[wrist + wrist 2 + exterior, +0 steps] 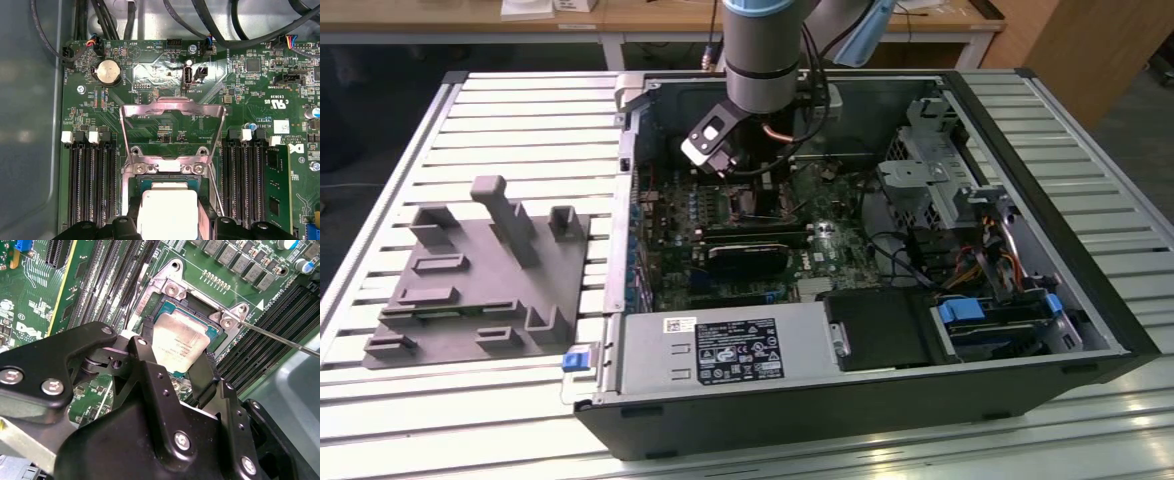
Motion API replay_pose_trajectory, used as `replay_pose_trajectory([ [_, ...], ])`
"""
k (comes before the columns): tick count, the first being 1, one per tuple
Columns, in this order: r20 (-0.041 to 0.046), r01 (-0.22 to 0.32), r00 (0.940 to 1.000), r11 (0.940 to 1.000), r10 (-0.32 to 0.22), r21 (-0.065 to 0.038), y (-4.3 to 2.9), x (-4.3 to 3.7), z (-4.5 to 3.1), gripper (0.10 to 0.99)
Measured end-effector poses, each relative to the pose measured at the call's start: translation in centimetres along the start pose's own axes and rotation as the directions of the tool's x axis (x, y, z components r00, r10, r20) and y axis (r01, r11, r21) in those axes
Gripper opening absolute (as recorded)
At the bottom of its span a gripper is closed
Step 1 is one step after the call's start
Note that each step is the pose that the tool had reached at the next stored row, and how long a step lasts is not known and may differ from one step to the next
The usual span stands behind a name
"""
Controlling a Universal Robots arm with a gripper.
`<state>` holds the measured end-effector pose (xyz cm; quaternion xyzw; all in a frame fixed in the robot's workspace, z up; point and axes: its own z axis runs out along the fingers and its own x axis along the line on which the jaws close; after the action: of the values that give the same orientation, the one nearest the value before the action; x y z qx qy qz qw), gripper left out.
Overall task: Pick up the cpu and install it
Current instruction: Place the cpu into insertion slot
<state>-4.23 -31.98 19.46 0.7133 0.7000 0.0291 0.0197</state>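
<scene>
One grey fixture plate on the exterior view's left, well apart from the work. Further across, open computer case, arm reaching down inside over the motherboard. In the second wrist view, gripper closed around the cpu, black fingers pressed to two opposite edges, silvery top bare between them. Chip right at the socket; seated or just above, impossible to tell. In the first wrist view, hinged retaining frame standing open beyond the cpu. Probably light, stiff and thin; smooth metal likely slippery, contacts beneath likely delicate. Best held by rim edges only, gently, kept level, never forced down
</scene>
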Motion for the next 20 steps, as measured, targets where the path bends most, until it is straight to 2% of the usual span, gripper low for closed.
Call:
replay_pose_trajectory([
  [7, 0.0, 0.0, 1.0, 1.0, 0.0, 0.0, 0.01, 0.0, 0.01, 0.533],
  [9, 0.0, 0.0, 1.0, 1.0, 0.0, 0.0, 0.02, 0.0, 0.01, 0.549],
  [10, 0.0, 0.0, 1.0, 1.0, 0.0, 0.0, 0.02, 0.0, 0.01, 0.612],
  [15, -0.0001, 0.0, 1.0, 1.0, 0.0, 0.0, 0.03, 0.0, 0.01, 0.612],
  [20, 0.0, 0.0, 1.0, 1.0, 0.0, 0.0, 0.07, 0.01, -0.56, 0.612],
])
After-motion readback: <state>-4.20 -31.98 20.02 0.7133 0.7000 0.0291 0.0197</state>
